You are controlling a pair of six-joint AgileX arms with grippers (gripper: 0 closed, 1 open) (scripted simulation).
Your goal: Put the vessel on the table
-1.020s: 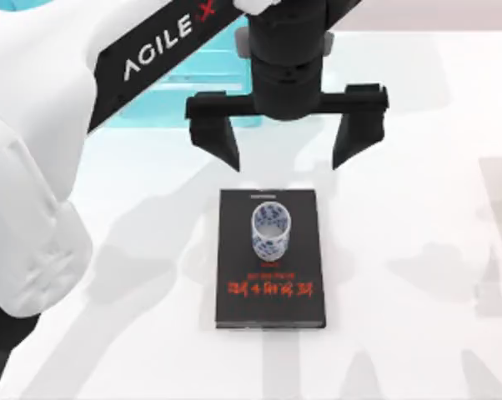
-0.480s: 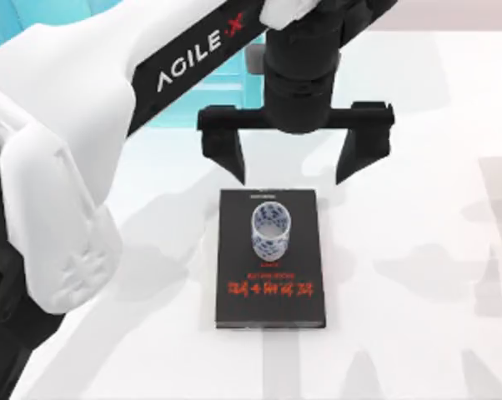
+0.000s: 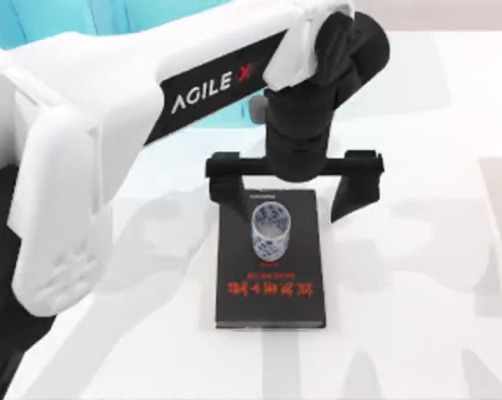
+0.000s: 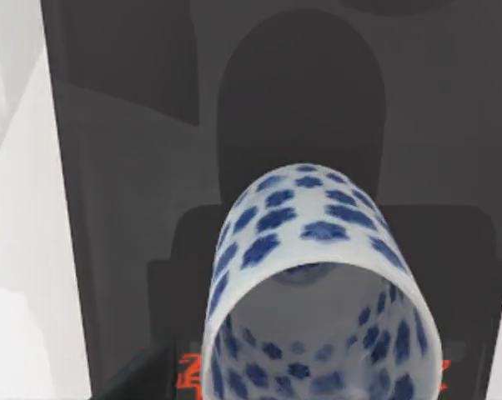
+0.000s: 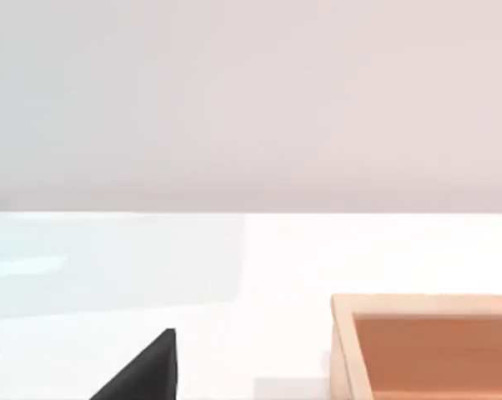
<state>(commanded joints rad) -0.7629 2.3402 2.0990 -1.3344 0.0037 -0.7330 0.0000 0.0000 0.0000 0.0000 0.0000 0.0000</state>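
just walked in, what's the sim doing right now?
The left gripper hangs open over the far end of a black book, fingers spread wider than the vessel. The vessel, a blue-patterned white cup, stands upright on the book, not yet gripped and not yet on the table.

Book's (image 3: 270, 287) far end under the left gripper (image 3: 292, 193)
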